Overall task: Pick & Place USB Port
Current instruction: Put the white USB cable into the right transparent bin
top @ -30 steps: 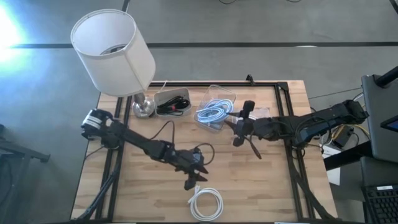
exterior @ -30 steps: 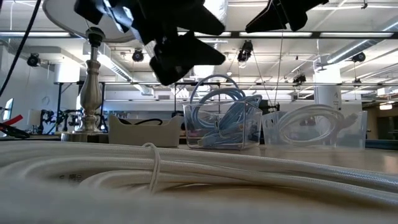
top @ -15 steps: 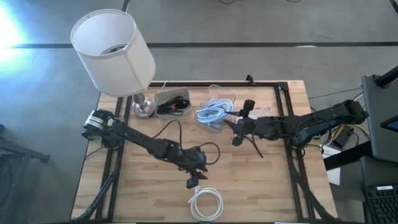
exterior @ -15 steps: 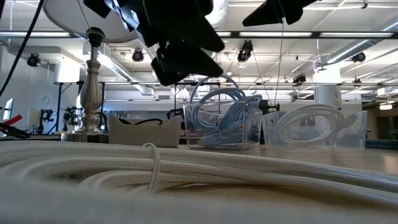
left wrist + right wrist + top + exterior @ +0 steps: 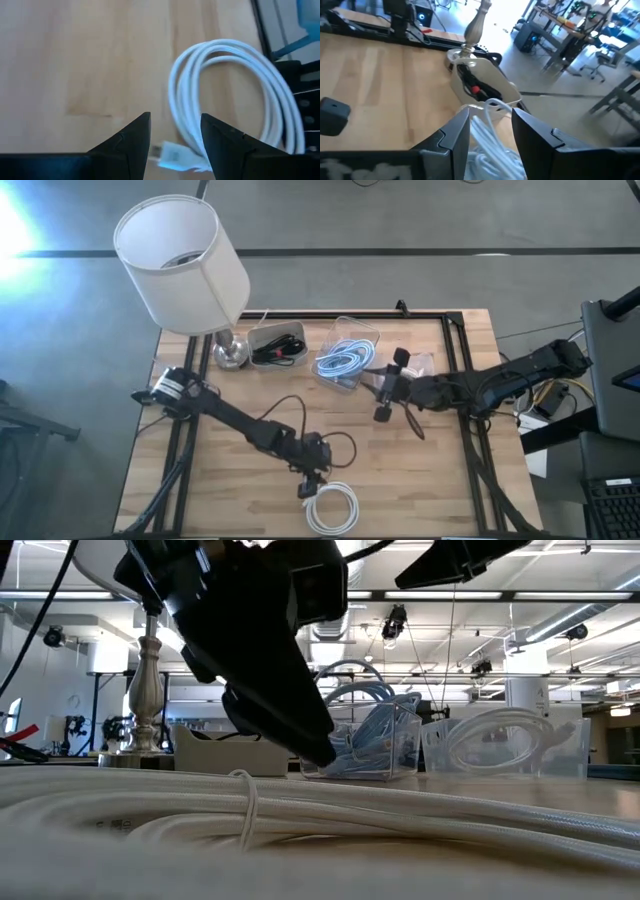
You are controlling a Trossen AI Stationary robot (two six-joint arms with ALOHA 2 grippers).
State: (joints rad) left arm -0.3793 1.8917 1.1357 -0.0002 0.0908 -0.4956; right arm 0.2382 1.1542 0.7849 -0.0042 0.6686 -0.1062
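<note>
wooden table [image 5: 230, 480] carries everything. left gripper [image 5: 172, 137] hovers with fingers parted, empty, just above the plug end of the white coiled cable [image 5: 332, 507] near the front edge. right gripper [image 5: 383, 395], parted too, holds nothing beside two clear bins [image 5: 345, 355]. one coil: light, floppy, best pinched at its stiff plug.

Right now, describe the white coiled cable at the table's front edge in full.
The white cable is a braided, round cord wound into several flat loops, lying on the wooden table near its front edge. A thin tie binds the loops at one spot. A pale connector end pokes out beside the coil. The open left gripper hovers just over it, apparently not touching.
</note>
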